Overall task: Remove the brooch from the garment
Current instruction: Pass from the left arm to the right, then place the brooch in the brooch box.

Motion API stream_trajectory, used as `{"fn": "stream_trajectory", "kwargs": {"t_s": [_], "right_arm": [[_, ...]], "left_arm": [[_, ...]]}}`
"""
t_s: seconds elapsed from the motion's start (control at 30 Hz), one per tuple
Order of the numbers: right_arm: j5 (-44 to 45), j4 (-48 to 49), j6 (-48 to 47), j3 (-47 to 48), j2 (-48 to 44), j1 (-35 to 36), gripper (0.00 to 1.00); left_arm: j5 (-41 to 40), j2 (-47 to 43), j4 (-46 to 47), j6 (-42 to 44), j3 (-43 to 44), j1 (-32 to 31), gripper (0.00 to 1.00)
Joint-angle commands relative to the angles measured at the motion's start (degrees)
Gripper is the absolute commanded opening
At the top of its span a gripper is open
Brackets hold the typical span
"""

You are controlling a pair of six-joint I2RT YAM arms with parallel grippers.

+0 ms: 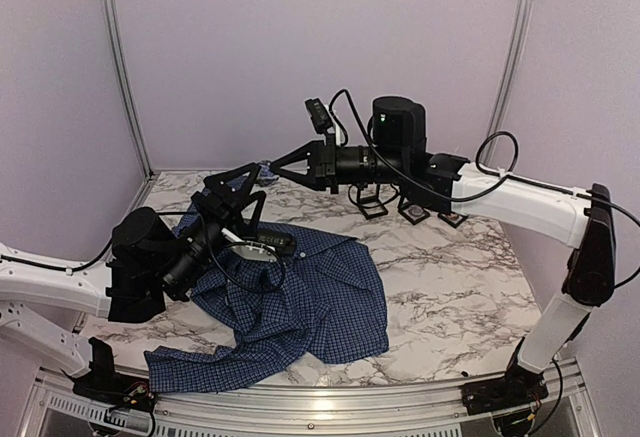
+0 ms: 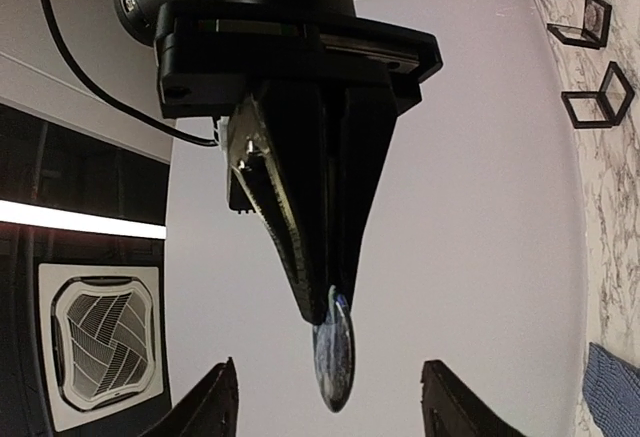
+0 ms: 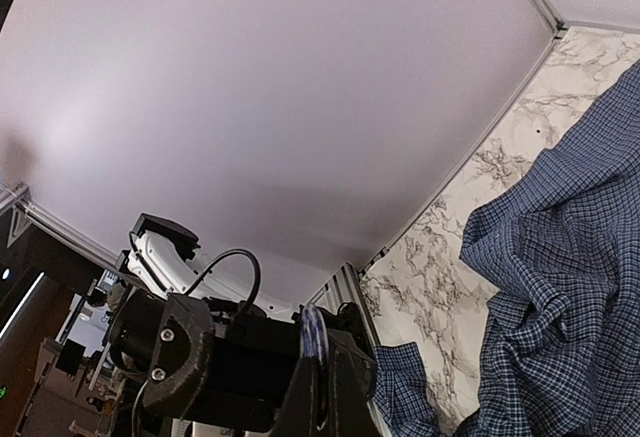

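Right end effector (image 2: 325,309) pinches the brooch (image 2: 335,362) between left end effector's (image 2: 329,367) spread fingers (image 2: 213,404), frame boxes (image 2: 598,97) well apart.

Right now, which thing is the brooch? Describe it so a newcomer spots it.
Find the right arm reaching leftward over the back of the marble table, beyond the blue checked shirt. Follow it to its shut jaws: the brooch is the small oval disc pinched at their tip. Unlike the black frame boxes on the table, it hangs in the air.
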Motion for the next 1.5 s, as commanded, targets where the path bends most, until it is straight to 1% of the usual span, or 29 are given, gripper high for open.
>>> {"fn": "stream_trajectory", "kwargs": {"t_s": [0.0,0.13,0.17,0.23,0.33,0.43,0.47,0.57,0.7,0.8,0.9,1.0,1.13,1.23,1.3,1.47], "right_arm": [[1.0,1.63,-1.01,-0.65,0.14,-0.4,0.0],[1.6,4.08,-0.38,-3.09,0.04,-1.65,0.0],[1.98,4.43,-0.44,-3.68,-0.03,-1.92,0.0],[3.17,4.48,-0.95,-4.6,0.06,-2.37,0.0],[4.92,5.31,-1.33,-6.21,0.01,-2.97,0.0],[6.86,7.1,-1.53,-8.7,-0.41,-3.81,0.0],[7.89,7.61,-1.71,-9.56,-0.67,-4.18,0.0],[9.86,9.9,-1.81,-12.92,-1.33,-5.82,0.0],[13.32,14.21,-1.41,-18.77,-2.18,-8.66,0.0],[15.4,17.09,-1.36,-22.8,-2.48,-10.53,0.0],[17.98,19.53,-1.58,-25.96,-2.72,-12.25,0.0],[19.12,21.54,-1.47,-28.51,-2.61,-14.04,0.0],[20.92,23.89,-1.34,-31.69,-2.01,-16.89,0.0],[21.52,27.07,0.14,-33.99,-0.98,-19.15,0.0],[22.05,27.43,0.34,-34.3,0.04,-20.27,0.0],[23.94,28.38,1.13,-33.57,3.4,-22.93,0.0]], "left_arm": [[-3.82,0.81,5.05,-5.5,-0.41,-1.75,0.8],[-8.66,1.06,5.82,-12.34,-0.01,-4.2,0.96],[-10.04,0.98,5.55,-14.55,0.28,-4.86,0.98],[-13.15,0.85,3.95,-19.81,1.39,-6.15,0.99],[-16.99,0.02,-1.07,-31.38,3.55,-7.6,0.99],[-18.65,-1.58,-11.75,-45.36,6.75,-8.05,0.99],[-18.79,-2.18,-15.28,-50.62,8.12,-8.05,0.99],[-17.79,-3.71,-24.75,-62.91,11.72,-8.05,0.99],[-16.74,-4.6,-33.73,-75.66,14.99,-7.7,0.99],[-16.31,-5.46,-37.92,-83.58,16.29,-6.76,0.99],[-12.83,-6.57,-42.76,-90.74,17.54,-4.1,0.99],[-8.77,-7.72,-46.93,-95.85,18.34,-0.47,0.99],[2.34,-9.09,-53.35,-105.25,18.83,7.99,0.99],[10.56,-9.56,-55.26,-110.53,17.92,13.48,0.99],[15.64,-9.68,-55.69,-112.47,17.01,16.62,0.99],[22.2,-9.92,-54.91,-117.99,14.64,20.59,0.99]]}}
